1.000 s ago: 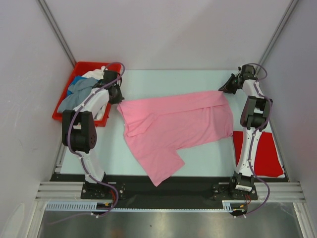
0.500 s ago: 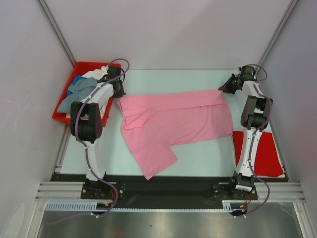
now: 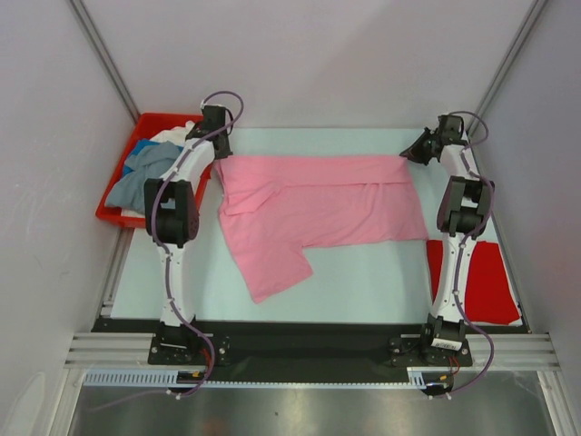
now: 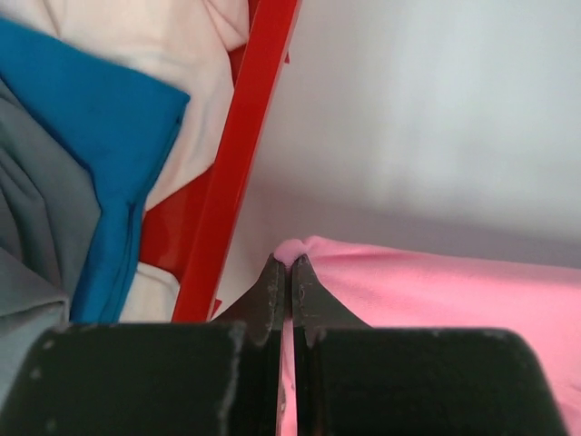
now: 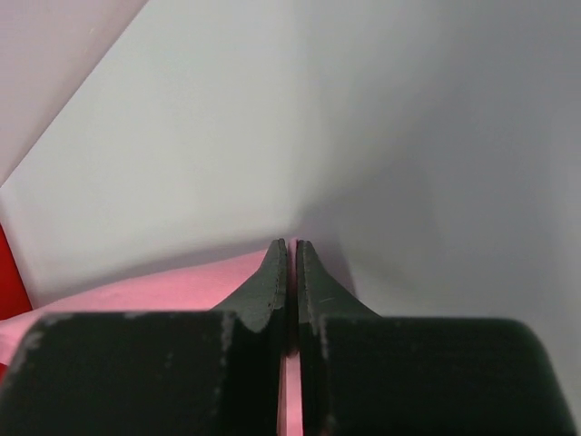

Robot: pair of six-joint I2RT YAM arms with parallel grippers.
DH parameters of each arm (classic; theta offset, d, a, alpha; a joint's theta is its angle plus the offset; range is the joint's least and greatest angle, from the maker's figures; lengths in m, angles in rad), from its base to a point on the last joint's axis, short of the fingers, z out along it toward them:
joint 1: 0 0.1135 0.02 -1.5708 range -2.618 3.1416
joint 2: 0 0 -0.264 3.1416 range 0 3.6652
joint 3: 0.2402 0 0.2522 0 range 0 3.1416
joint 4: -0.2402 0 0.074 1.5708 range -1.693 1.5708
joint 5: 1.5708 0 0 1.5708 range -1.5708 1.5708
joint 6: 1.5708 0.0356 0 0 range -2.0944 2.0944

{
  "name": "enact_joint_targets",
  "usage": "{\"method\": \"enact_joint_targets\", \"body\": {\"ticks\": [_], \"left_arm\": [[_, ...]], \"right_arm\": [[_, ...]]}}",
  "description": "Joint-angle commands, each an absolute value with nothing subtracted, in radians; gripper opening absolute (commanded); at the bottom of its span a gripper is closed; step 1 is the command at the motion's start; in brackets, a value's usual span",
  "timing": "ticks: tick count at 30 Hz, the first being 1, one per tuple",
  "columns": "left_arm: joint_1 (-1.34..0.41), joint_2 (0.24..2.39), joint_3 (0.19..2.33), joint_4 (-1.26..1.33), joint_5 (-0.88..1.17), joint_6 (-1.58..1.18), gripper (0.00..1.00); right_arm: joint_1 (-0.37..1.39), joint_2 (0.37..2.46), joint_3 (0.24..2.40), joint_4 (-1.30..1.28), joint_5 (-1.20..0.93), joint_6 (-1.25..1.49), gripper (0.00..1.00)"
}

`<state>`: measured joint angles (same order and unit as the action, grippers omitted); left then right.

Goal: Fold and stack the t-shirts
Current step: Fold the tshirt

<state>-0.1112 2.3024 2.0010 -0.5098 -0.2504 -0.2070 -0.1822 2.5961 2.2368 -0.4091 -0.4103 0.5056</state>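
The light pink t-shirt point(image 3: 318, 204) lies spread across the table, its far edge pulled straight between my two grippers. My left gripper point(image 3: 221, 156) is shut on its far left corner, and pink cloth point(image 4: 427, 291) shows pinched between the fingertips point(image 4: 290, 263). At the far right corner my right gripper point(image 3: 406, 156) is shut on the same shirt, with cloth point(image 5: 163, 286) caught in its tips point(image 5: 291, 245). A sleeve hangs toward the near side point(image 3: 277, 268). A red t-shirt point(image 3: 490, 282) lies flat at the right, partly behind the right arm.
A red bin point(image 3: 150, 118) stands at the far left, holding grey-blue point(image 3: 136, 182), blue point(image 3: 145, 150) and white point(image 3: 172, 136) shirts. The left wrist view shows the bin's rim point(image 4: 245, 154) close beside the left fingers. Grey walls enclose the table on three sides.
Both grippers moved toward the far edge, the left one further. The pink shirt's far edge went from slanted to straight, and its near part slid away from the front edge.
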Motion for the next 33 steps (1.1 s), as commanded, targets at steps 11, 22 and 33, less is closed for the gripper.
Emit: {"method": "enact_joint_targets", "body": {"ticks": [11,22,33], "left_arm": [[-0.095,2.254,2.149,-0.575,-0.293,-0.152,0.66],[-0.169,1.924,1.866,-0.606,-0.14,-0.15,0.75],[-0.187,1.523,1.381,-0.587,0.089,-0.184,0.71]], "right_arm": [[-0.193,2.531,2.411,-0.691,-0.182,0.454,0.45],[-0.18,2.271,2.297,-0.919,-0.139,0.397,0.67],[0.165,1.918,1.709,-0.406,-0.409,0.625,0.66]]}}
